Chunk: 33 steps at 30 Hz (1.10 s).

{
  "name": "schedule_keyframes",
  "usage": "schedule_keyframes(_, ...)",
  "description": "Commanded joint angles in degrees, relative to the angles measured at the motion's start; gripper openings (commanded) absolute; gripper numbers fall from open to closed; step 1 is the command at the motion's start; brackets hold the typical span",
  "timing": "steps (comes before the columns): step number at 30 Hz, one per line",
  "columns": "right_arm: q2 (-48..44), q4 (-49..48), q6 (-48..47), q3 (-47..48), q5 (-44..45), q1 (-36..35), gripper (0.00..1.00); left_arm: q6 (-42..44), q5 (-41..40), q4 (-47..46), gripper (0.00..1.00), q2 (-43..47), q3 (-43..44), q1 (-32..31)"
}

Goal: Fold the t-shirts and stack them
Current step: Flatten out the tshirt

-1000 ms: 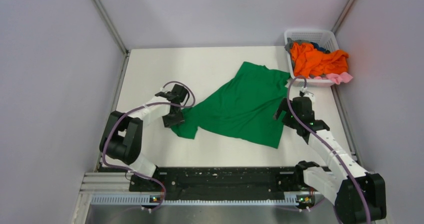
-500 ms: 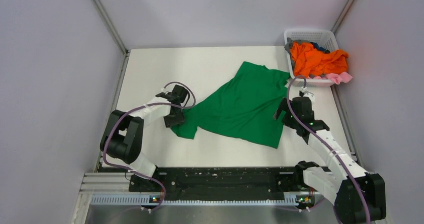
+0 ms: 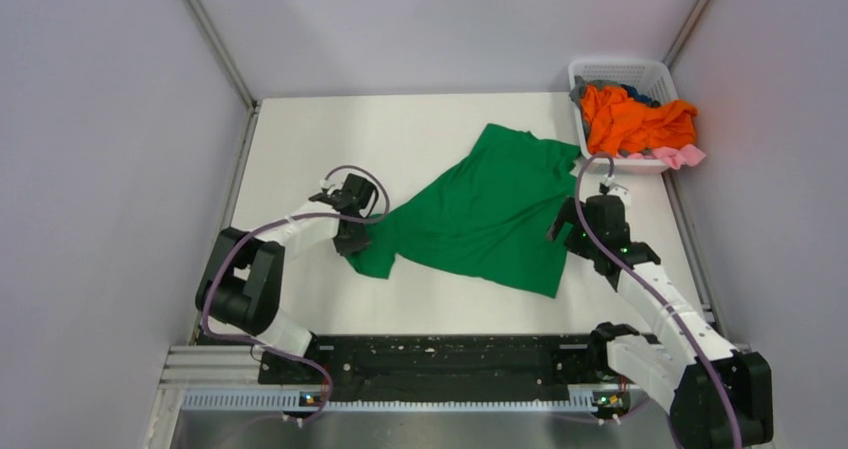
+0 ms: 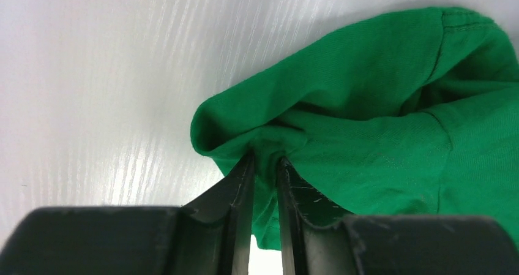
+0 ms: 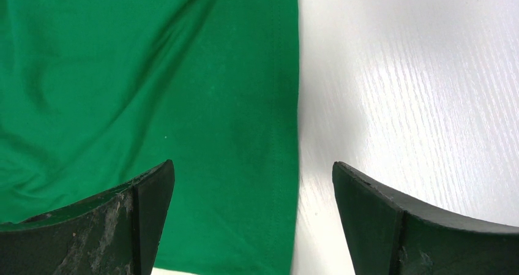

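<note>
**Left gripper (image 4: 264,158) pinching the near-left corner of the green t-shirt (image 3: 480,214); right gripper (image 5: 251,165) spread over its right hem.**

The left gripper's jaws are nipped together on a bunched fold at that corner. From there the shirt runs away to the far right, its long axis diagonal on the table (image 3: 330,139). The right gripper stands wide apart astride the shirt's right-hand hem, gripping nothing; it is the nearer arm to that edge. Just beyond the shirt's far-right corner sits the white basket (image 3: 615,65), with the orange t-shirt (image 3: 635,119) heaped inside. Nothing blocks either gripper.
</note>
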State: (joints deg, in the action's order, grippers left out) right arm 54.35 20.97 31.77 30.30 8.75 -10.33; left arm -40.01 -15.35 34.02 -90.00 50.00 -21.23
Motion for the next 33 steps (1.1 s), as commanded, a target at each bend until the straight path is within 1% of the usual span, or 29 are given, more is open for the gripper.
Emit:
schedule_keyframes(1, -3.04, 0.39, 0.37, -1.06, -1.06, 0.21, 0.99, -5.06, 2.71, -1.34, 0.23, -1.30, -5.10, -0.14)
schedule_keyframes(3, -4.08, 1.20, 0.55, -1.30, -1.22, 0.14, 0.99, -6.91, 3.06, -0.51, 0.23, -0.07, -6.57, -0.24)
schedule_keyframes(6, -5.44, 1.75, 0.93, -1.80, -1.80, 0.15, 0.99, -9.29, 4.24, 0.69, 0.27, 2.88, -9.83, -0.39)
schedule_keyframes(8, -5.69, 1.77, 1.22, -2.11, -2.28, 0.20, 0.99, -10.77, 4.29, 0.94, 0.27, 4.99, -12.11, -0.83)
schedule_keyframes(9, -5.77, 1.76, 1.27, -2.37, -2.32, 0.19, 0.99, -11.10, 4.08, 0.89, 0.22, 5.95, -13.02, -1.07)
schedule_keyframes(10, -5.79, 1.72, 1.28, -2.55, -2.44, 0.17, 0.99, -11.06, 4.05, 0.55, 0.13, 7.00, -13.69, -1.20)
schedule_keyframes(11, -5.75, 1.83, 1.16, -2.71, -2.64, 0.15, 0.99, -11.32, 3.87, 0.15, 0.02, 7.58, -14.07, -1.26)
schedule_keyframes(12, -5.88, 2.04, 1.01, -2.78, -2.84, 0.16, 0.99, -11.40, 3.76, -0.12, 0.00, 7.90, -14.21, -1.27)
schedule_keyframes(15, -6.48, 4.57, 0.78, -2.36, -3.34, 0.09, 0.98, -11.69, 3.81, -0.44, 0.00, 9.80, -13.97, -1.75)
schedule_keyframes(17, -7.63, 7.06, 1.27, -2.53, -4.05, -0.54, 0.96, -11.84, 3.63, -0.45, 0.00, 12.53, -13.70, -2.39)
schedule_keyframes(18, -8.40, 8.38, 2.10, -2.77, -4.12, -1.48, 0.95, -11.85, 3.52, -0.45, 0.00, 14.36, -13.68, -2.66)
schedule_keyframes(20, -9.50, 10.75, 4.13, -3.44, -3.50, -6.09, 0.93, -11.88, 3.49, -0.55, 0.00, 18.16, -14.06, -3.33)
schedule_keyframes(24, -7.35, 14.16, 12.96, -3.65, 4.83, -19.13, 0.89, -11.63, 3.37, -1.25, 0.00, 27.08, -15.64, -3.96)
schedule_keyframes(25, -6.33, 15.08, 14.53, -3.56, 6.71, -21.27, 0.88, -11.79, 3.33, -1.55, 0.00, 29.52, -16.37, -3.95)
schedule_keyframes(27, -4.72, 17.12, 16.81, -3.54, 9.27, -23.76, 0.85, -11.68, 3.91, -2.18, 0.00, 34.50, -17.57, -3.93)
schedule_keyframes(29, -4.38, 18.73, 18.13, -3.86, 11.00, -24.58, 0.83, -11.44, 4.83, -2.85, 0.00, 37.62, -18.57, -3.94)
schedule_keyframes(32, -5.12, 20.14, 19.54, -4.38, 10.38, -24.85, 0.79, -11.61, 5.98, -2.84, 0.00, 40.12, -19.31, -3.94)
schedule_keyframes(33, -5.43, 20.23, 20.24, -4.52, 10.06, -25.26, 0.76, -11.85, 6.57, -2.71, 0.00, 40.56, -19.34, -3.94)
